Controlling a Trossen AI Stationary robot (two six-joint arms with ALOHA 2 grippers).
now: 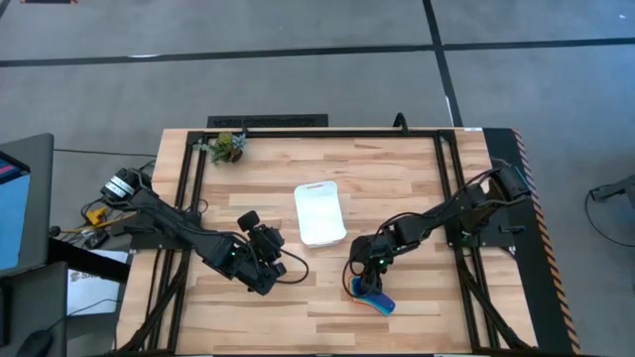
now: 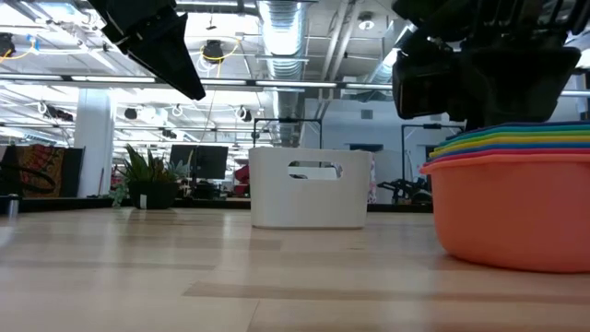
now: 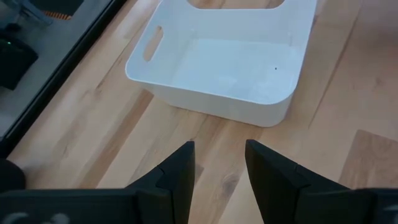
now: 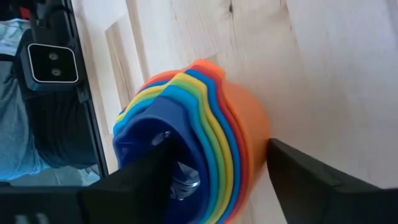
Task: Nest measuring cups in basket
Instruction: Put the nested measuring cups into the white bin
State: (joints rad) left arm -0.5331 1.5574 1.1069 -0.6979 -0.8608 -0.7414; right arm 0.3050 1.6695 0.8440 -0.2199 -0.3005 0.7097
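The measuring cups (image 1: 372,296) are nested in one rainbow stack, orange outermost and dark blue innermost. The stack stands on its base on the table near the near edge, and shows close up in the low view (image 2: 512,203). My right gripper (image 1: 365,273) hangs over it, open. In the right wrist view (image 4: 221,142) one finger (image 4: 146,177) reaches into the innermost blue cup and the other (image 4: 311,180) stands outside the orange wall. The white basket (image 1: 319,212) sits mid-table. My left gripper (image 1: 260,228) hovers just left of the basket (image 3: 224,62), open by a narrow gap (image 3: 219,152).
A small green leafy clump (image 1: 228,147) sits at the table's far left corner. Black frame rails (image 1: 448,178) run along both sides of the table. A small camera (image 4: 53,62) stands at the table's near edge, with a person's grey clothing (image 4: 18,124) beyond it. Bare wood lies between basket and stack.
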